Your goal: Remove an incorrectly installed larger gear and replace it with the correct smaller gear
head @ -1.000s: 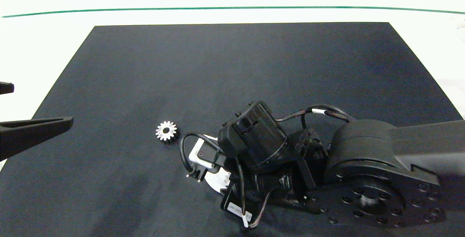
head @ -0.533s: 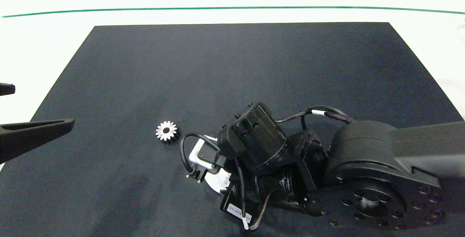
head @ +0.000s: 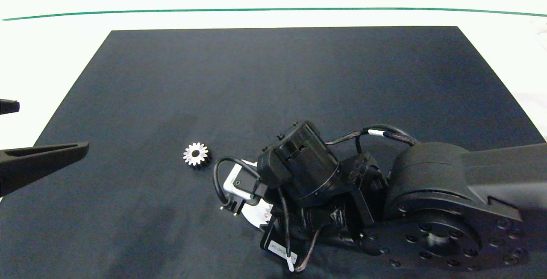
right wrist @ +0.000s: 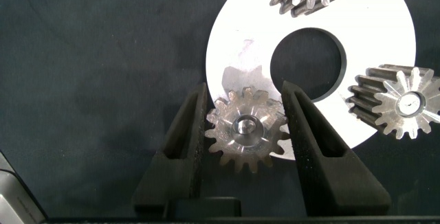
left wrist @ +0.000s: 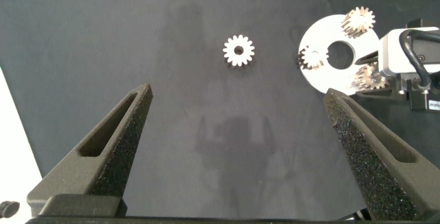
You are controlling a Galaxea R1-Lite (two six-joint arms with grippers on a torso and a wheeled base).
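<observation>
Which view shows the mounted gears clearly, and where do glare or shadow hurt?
Right wrist view: sharp, the right gripper flanks the larger gear; the white disc glares. Left wrist view: gears washed out. Head view: right arm hides the disc; the smaller gear stands bright.

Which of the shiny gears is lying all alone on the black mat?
The smaller gear with the dark centre hole. The other gears sit on the white disc, one between the right gripper's fingers.

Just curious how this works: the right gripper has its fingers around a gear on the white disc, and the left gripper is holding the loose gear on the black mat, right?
Not quite. The left gripper is open and holds nothing; the left wrist view shows the loose gear lying apart on the black mat. The right gripper does straddle a gear on the white disc.
</observation>
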